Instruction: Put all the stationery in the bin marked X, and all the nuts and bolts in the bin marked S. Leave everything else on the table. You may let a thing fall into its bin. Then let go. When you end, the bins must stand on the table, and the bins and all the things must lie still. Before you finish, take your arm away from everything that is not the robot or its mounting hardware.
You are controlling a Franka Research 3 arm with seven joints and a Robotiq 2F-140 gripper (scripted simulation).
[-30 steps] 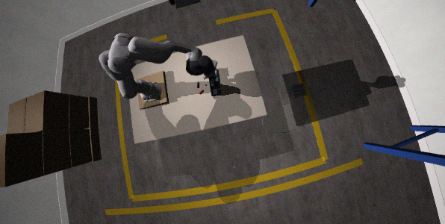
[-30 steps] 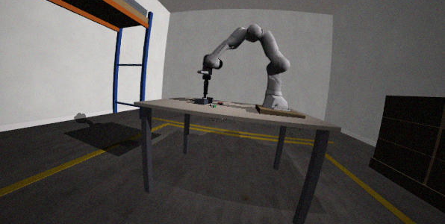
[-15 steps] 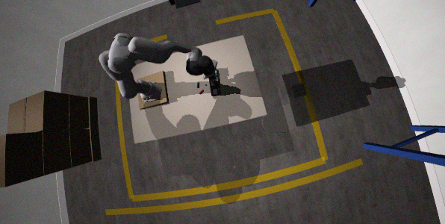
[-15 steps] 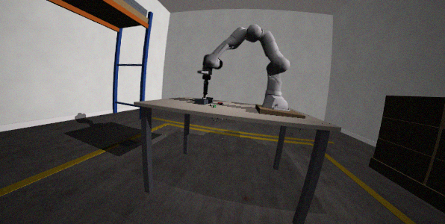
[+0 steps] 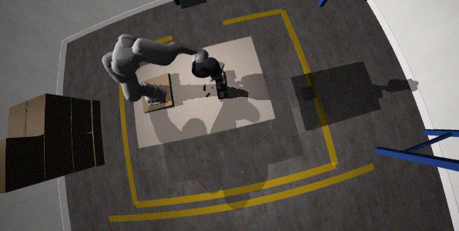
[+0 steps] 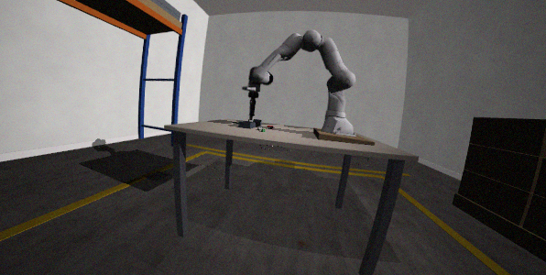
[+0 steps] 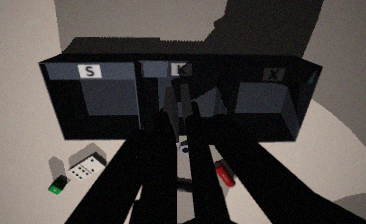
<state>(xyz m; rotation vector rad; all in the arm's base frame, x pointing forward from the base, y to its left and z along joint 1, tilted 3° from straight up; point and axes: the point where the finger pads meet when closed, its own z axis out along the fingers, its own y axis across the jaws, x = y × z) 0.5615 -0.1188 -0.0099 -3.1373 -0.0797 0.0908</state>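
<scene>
Far left in the wrist view, on the pale bench [image 7: 14, 130]: small green block [image 7: 58, 187] and white spotted domino [image 7: 86, 167]. Probably neither stationery nor hardware, so best left alone. Next, three black open-topped bins touching in a row: bin marked S [image 7: 109, 95], bin marked K [image 7: 181, 69], bin marked X [image 7: 272, 75].

Dark two-finger gripper [image 7: 180, 120] clenched, nothing plainly between the fingers, low over the K bin. Just beneath lies a small dark ring [image 7: 184, 148], perhaps a nut; too small to tell. To the right, near the X bin's front wall, a short red cylinder [image 7: 224, 174], likely a marker.

Before any pick: open wide, centre over the piece, span its short side, descend straight, keep off the bin wall.

Labels readable from the wrist only. Top view places the gripper [image 5: 221, 88] mid-bench. Exterior view shows the gripper [image 6: 252, 115] upright, down at bin level.
</scene>
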